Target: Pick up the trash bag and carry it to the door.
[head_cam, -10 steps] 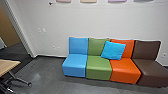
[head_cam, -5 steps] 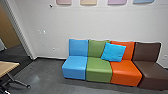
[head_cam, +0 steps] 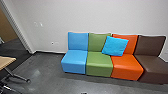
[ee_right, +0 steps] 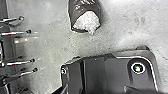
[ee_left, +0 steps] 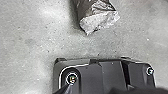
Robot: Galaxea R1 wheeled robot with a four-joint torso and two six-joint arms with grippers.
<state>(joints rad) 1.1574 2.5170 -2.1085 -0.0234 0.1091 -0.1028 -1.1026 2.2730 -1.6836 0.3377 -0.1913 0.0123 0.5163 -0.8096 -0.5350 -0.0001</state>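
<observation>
A dark brown trash bag [ee_left: 93, 11] lies on the grey floor in the left wrist view, its whitish crumpled end facing the robot's dark plate, with bare floor between the two. The same trash bag [ee_right: 85, 15] appears in the right wrist view, also apart from the plate. Nothing visible touches the bag. Whether either gripper is open or shut I cannot tell. In the head view a pale door frame [head_cam: 18, 30] stands at the far left, with a brown surface beyond it.
Joined blue, green, orange and brown seats [head_cam: 100, 65] line the wall, with a bright blue cushion [head_cam: 115, 46] on them. A wooden-topped table [head_cam: 6, 62] with splayed legs stands at the left. Several thin metal legs [ee_right: 20, 32] reach across one side in the right wrist view.
The head camera has moved: the seats first sank slightly, then rose and look a little larger, and the wall pictures have left the view. A small dark shape has appeared at the bottom edge.
</observation>
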